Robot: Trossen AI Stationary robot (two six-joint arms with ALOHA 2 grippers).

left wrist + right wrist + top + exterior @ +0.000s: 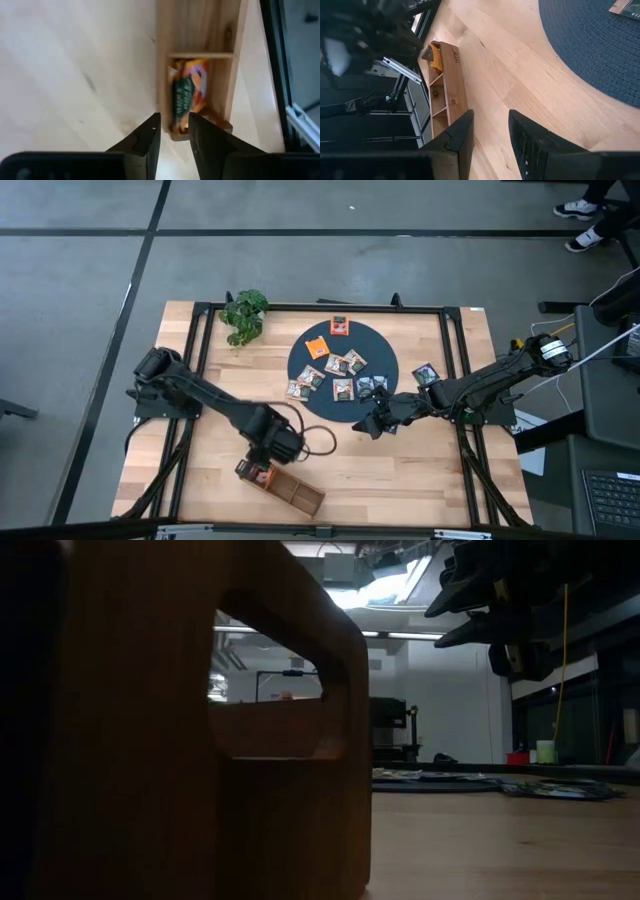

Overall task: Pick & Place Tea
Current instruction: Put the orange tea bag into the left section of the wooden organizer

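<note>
Several tea sachets (340, 367) lie flat on the round dark mat (300, 370). One dark sachet (426, 374) lies on the wood right of the mat. An orange sachet (191, 94) sits tilted in the end compartment of the long wooden tray (285, 485) near the table's near edge. My left gripper (174, 134) hovers open right above that compartment, with the sachet's near edge below the gap between its fingers. My right gripper (490, 131) is open and holds nothing. It hangs over bare wood by the mat's near edge (375, 423) and also shows in the low view (447, 613).
A small green plant (244, 313) stands at the far left corner. The tray's end wall (200, 740) fills the left of the low view. Black frame rails (455, 370) run along the table's sides. Bare wood lies between the tray and the mat (360, 465).
</note>
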